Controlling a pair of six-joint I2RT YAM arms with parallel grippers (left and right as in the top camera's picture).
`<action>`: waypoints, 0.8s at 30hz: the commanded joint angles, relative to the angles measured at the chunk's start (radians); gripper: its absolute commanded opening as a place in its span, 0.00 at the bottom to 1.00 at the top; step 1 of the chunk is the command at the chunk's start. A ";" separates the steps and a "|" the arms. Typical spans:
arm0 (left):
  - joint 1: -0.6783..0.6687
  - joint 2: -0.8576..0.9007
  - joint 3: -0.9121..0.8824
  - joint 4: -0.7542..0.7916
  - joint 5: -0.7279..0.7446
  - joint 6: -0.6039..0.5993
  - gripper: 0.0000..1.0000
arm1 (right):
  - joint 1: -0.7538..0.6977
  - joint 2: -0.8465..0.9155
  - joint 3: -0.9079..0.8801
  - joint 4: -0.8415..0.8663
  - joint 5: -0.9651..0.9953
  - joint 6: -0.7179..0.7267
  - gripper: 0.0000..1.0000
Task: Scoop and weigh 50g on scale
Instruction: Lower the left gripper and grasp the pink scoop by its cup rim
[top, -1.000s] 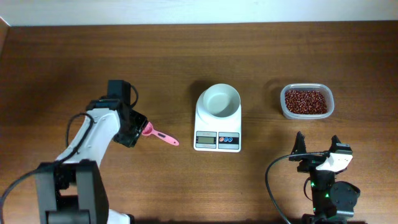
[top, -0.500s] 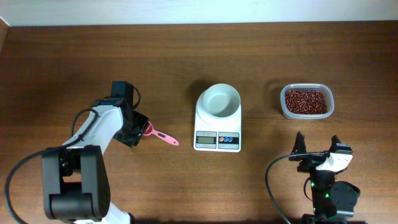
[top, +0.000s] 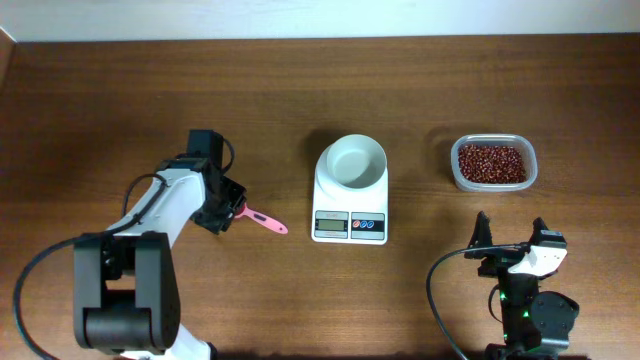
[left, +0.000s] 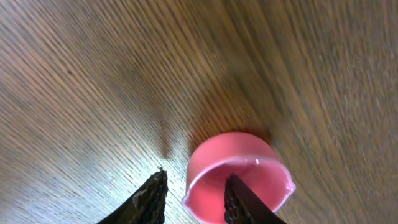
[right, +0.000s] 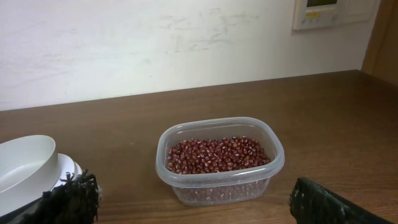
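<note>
soft even light (blurry wrist close-up)

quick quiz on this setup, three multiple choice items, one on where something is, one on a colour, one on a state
1. The pink scoop lies:
A) on the robot's left of the scale
B) on the robot's right of it
C) on top of it

2. The scale's two buttons are:
A) both black
B) red and blue
C) green and yellow

3. The bowl on the scale is:
A) half full
B) upside down
C) empty

Key:
1 A, the overhead view shows it lying to that side, apart from the scale.
2 B, one red and one blue dot sit beside the grey display.
3 C, only its bare white inside shows.
</note>
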 joint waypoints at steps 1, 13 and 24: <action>-0.002 0.017 -0.010 0.003 -0.015 -0.006 0.34 | 0.001 -0.004 -0.007 -0.001 0.005 0.000 0.99; -0.002 0.017 -0.011 0.003 -0.048 -0.006 0.31 | 0.001 -0.004 -0.007 -0.001 0.005 0.000 0.99; -0.002 0.082 -0.011 0.006 -0.018 -0.054 0.00 | 0.001 -0.004 -0.007 -0.001 0.005 0.000 0.99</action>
